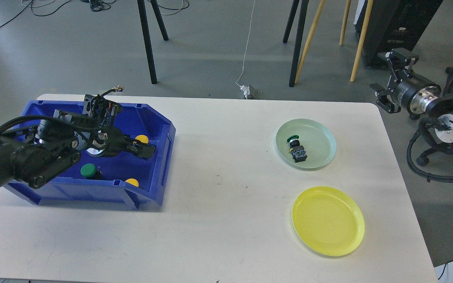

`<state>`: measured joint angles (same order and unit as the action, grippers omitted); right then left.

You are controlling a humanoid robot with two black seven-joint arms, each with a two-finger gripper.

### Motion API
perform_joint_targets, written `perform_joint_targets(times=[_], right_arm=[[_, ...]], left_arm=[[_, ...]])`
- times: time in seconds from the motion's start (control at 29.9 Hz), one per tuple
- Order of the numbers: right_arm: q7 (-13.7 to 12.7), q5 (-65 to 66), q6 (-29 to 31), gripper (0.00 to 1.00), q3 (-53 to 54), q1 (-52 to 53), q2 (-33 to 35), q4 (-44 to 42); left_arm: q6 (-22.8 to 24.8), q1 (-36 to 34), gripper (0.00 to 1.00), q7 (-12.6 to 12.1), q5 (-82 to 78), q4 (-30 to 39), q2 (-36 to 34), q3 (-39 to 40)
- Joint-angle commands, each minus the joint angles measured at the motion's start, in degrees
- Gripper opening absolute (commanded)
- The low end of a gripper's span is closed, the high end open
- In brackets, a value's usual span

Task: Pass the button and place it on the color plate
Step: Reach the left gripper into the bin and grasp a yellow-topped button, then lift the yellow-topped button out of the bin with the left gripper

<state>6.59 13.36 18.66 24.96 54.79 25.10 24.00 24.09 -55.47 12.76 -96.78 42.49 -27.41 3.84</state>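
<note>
Hovering left gripper [144, 150] inside blue bin [163, 157]

Grey floor [210, 47], black tripod legs [148, 43], white cable [246, 47].

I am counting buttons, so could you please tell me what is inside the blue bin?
Inside the blue bin: one green button, two yellow buttons. The left hand may cover more.

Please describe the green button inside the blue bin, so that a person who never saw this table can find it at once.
On the table's left side stands a blue bin. The green button lies near its front wall, below the left pincer. The other visible caps there are yellow.
</note>
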Motion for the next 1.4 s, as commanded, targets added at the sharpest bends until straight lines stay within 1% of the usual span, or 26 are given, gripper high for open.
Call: perform_joint_targets(times=[0.0, 0.07, 0.27, 0.37, 0.47, 0.53, 0.64, 0.7, 0.74, 0.8, 0.87, 0.94, 1.0, 1.04, 1.14, 1.37], right_arm=[[0.01, 0.09, -0.12, 0.87, 0.01, 0.06, -0.23, 0.09], [0.01, 0.09, -0.12, 0.87, 0.01, 0.06, -0.23, 0.09], [0.01, 0.18, -0.12, 0.87, 0.01, -0.03, -0.23, 0.09], [0.01, 0.18, -0.12, 0.87, 0.01, -0.03, -0.14, 0.09], [0.01, 0.18, -0.12, 0.87, -0.08, -0.03, -0.23, 0.09], [0.01, 0.18, -0.12, 0.87, -0.08, -0.03, -0.23, 0.09], [0.01, 0.27, -0.12, 0.87, -0.08, -0.03, -0.23, 0.09], [0.01, 0.27, -0.21, 0.87, -0.08, -0.12, -0.23, 0.09], [0.01, 0.27, -0.21, 0.87, -0.08, -0.12, -0.23, 0.09], [0.01, 0.27, -0.21, 0.87, -0.08, -0.12, -0.23, 0.00], [0.01, 0.27, -0.21, 0.87, -0.08, -0.29, -0.23, -0.18], [0.01, 0.35, -0.29, 0.87, -0.08, -0.29, -0.23, -0.27], [0.01, 0.35, -0.29, 0.87, -0.34, -0.29, -0.49, -0.27], [0.01, 0.35, -0.29, 0.87, -0.78, -0.12, -0.58, -0.35], [0.01, 0.27, -0.38, 0.87, -2.54, 0.76, -0.84, -0.53], [0.09, 0.27, -0.65, 0.87, -2.81, 1.02, -1.89, -0.09]], left_arm=[[-0.10, -0.08, 0.96, 0.16, 0.01, -2.40, 1.65, 0.12], [-0.28, -0.08, 0.94, 0.78, 0.01, -3.28, 2.35, 0.12], [-1.42, -0.08, 0.85, 1.13, -0.08, -5.48, 3.50, -0.14], [-1.68, -0.16, 0.78, 1.04, -0.08, -5.48, 3.50, -0.23], [-1.59, -0.25, 0.66, 0.95, -0.08, -5.48, 3.41, -0.23], [-1.51, -0.34, 0.55, 0.95, -0.08, -5.48, 3.15, -0.23], [-1.42, -0.34, 0.46, 0.95, -0.08, -5.48, 2.80, -0.23], [-1.24, -0.25, 0.34, 1.04, -0.16, -5.48, 2.88, -0.23], [-1.16, -0.25, 0.32, 1.13, -0.16, -5.40, 2.89, -0.23], [-1.15, -0.25, 0.35, 1.22, -0.16, -5.05, 2.54, -0.06], [-1.07, -0.16, 0.35, 1.31, -0.16, -4.43, 1.49, 0.56], [-0.98, -0.16, 0.35, 1.48, -0.16, -2.86, -0.97, 0.73], [-0.89, -0.25, 0.35, 2.53, 0.18, -0.05, -4.65, 0.91], [-0.89, -0.25, 0.35, 2.62, 0.88, 1.18, -6.15, 1.26], [-0.98, -0.08, 0.35, 2.62, 3.43, 7.59, -12.03, 1.79], [-1.51, 0.10, 0.35, 2.45, 8.79, 23.76, -26.36, 2.58]])
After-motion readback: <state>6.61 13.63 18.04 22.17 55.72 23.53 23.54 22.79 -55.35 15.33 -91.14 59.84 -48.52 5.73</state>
